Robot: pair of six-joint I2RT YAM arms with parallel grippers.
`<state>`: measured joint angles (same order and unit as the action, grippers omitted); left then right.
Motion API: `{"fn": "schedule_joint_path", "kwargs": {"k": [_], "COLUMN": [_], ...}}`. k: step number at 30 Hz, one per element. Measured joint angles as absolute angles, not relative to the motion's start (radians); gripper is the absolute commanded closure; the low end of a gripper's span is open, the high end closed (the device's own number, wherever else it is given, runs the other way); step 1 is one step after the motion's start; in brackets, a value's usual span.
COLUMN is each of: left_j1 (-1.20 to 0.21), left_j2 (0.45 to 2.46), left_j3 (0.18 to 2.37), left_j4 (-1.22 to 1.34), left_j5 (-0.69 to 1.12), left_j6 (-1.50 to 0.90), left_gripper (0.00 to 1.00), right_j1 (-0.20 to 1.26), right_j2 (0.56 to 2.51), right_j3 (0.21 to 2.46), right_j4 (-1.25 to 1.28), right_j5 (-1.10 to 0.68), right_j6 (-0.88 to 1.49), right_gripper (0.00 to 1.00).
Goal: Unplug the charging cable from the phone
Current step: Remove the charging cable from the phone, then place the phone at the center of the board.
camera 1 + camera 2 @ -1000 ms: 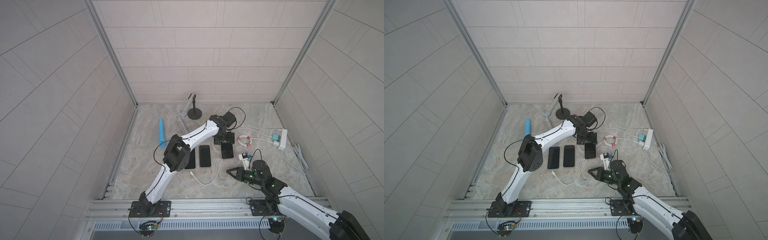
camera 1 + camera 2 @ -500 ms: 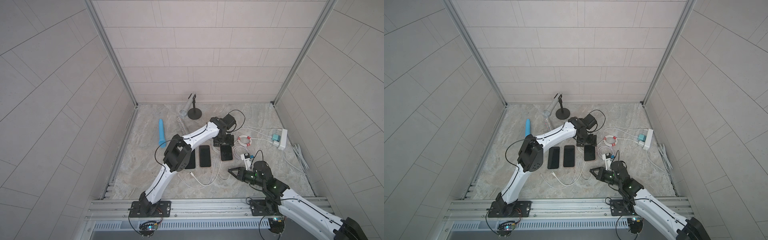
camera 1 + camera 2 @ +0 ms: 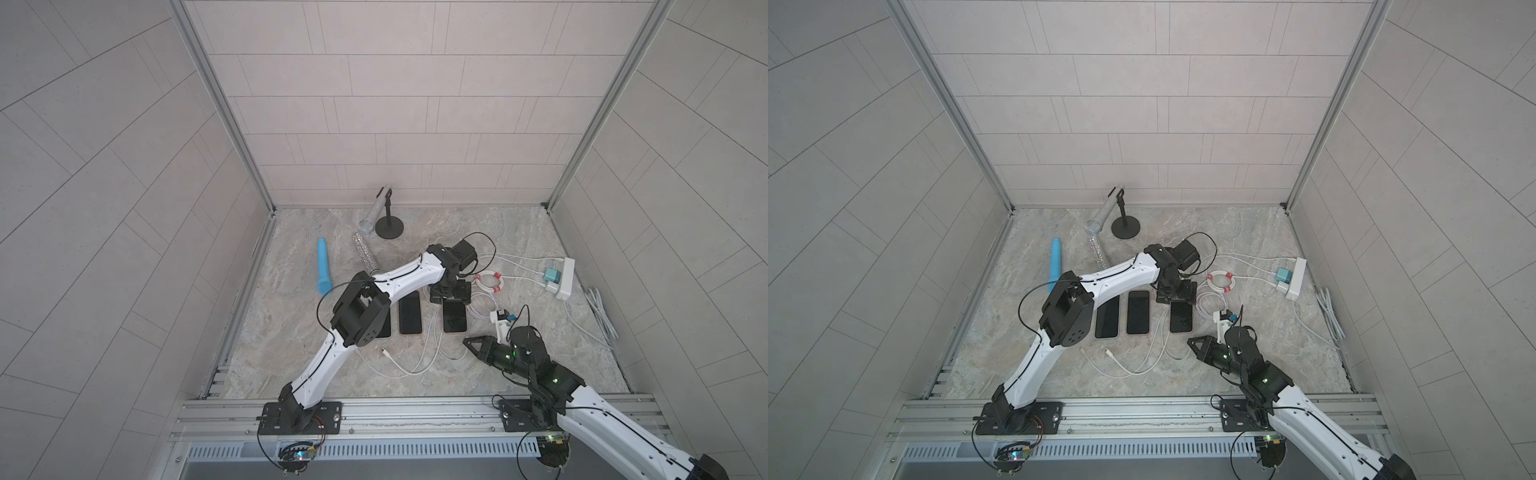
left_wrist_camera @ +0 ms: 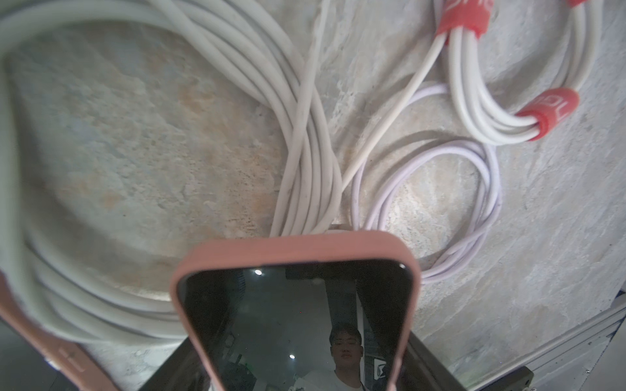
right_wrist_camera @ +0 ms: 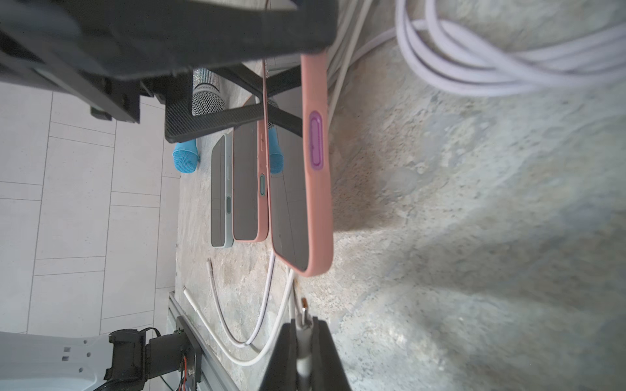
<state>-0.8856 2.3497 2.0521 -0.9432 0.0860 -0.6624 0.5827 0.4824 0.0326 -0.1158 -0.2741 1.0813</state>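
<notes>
With the white charging plug [image 5: 304,316] pinched in the right pincer [image 5: 304,330] and freed from the pink-cased phone [image 5: 313,189], which is held by the left pincer [image 3: 451,294], release is next.

The marbled stone tabletop [image 3: 519,232] carries three phones [image 3: 409,318] side by side, loose white cables [image 3: 415,365], a power strip [image 3: 566,277], and a blue tube [image 3: 323,266].

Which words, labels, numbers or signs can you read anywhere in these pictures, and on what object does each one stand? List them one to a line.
No text can be read with certainty.
Red cable ties on the coiled white cable: raised lettering, too distorted to read.
Phone in the pink case: dark screen, only reflections, no text.
Power strip and chargers: no legible marking in a top view.
</notes>
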Motion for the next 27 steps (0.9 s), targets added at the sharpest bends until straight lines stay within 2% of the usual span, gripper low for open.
{"fn": "schedule_joint_path", "kwargs": {"k": [4,13,20,27], "left_j1": [-0.891,-0.894,-0.898,-0.899], "left_j2": [2.351,2.351,2.351,2.351], "left_j3": [2.047,2.038,2.034,2.030], "left_j4": [-0.938,-0.930,-0.926,-0.921], "left_j5": [0.080,0.077,0.070,0.058], "left_j6": [-0.662,-0.658,-0.658,-0.658], "left_gripper": [1.00,1.00,1.00,0.88], "right_j1": [0.583,0.582,0.582,0.582], "right_j2": [0.495,0.523,0.521,0.522], "right_j3": [0.033,0.038,0.101,0.197], "right_j4": [-0.117,-0.137,-0.268,-0.394], "right_j5": [-0.262,-0.223,-0.157,-0.088], "right_j6": [1.083,1.089,1.070,1.029], "right_gripper": [0.80,0.57,0.45,0.36]}}
